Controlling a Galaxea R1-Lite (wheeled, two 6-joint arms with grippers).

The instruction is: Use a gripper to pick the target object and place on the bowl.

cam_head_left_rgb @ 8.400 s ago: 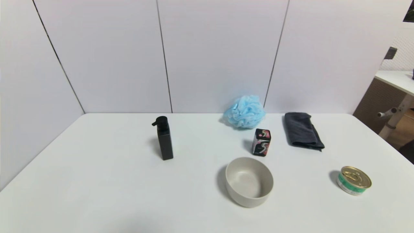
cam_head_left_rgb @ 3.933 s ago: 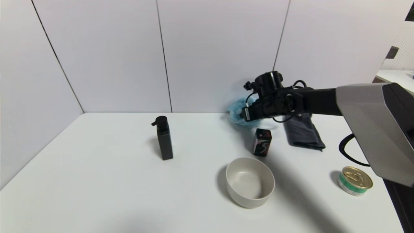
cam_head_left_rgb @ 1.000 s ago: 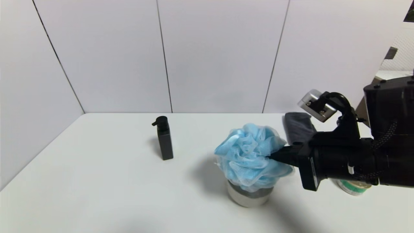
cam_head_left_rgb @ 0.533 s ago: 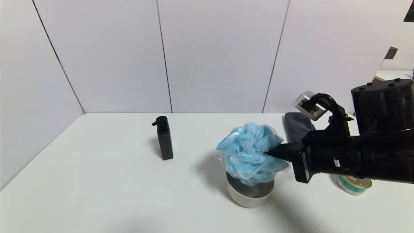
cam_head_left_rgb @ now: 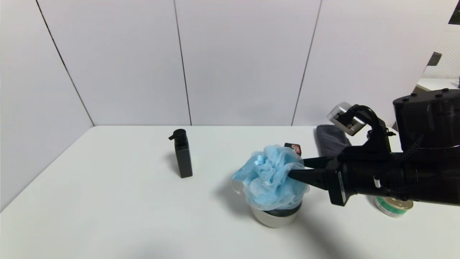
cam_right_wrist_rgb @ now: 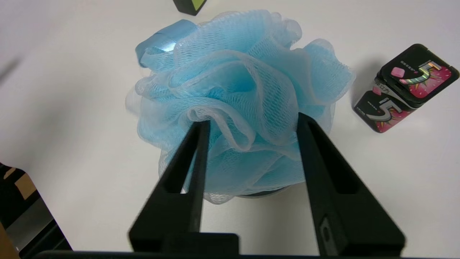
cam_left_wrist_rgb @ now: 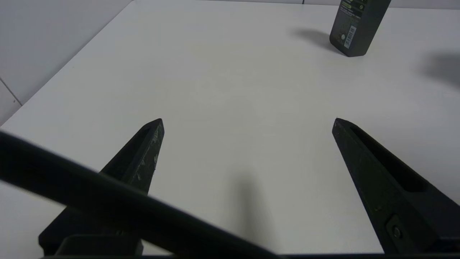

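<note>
Blue pouf (cam_head_left_rgb: 270,177) seated on bowl (cam_head_left_rgb: 275,217), rim covered, weight apparently borne by bowl. Right tool (cam_head_left_rgb: 295,169) parted, fingers (cam_right_wrist_rgb: 316,158) flanking pouf's side; release judged done or under way. Left tool (cam_left_wrist_rgb: 248,122) spread wide, parked over bare worktop (cam_head_left_rgb: 118,201).

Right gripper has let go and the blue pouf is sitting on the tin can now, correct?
Not quite: the blue pouf sits on the bowl, not the tin can, which stands apart to the right in the head view. The right gripper has indeed opened, its fingers spread either side of the pouf in the right wrist view.
</note>
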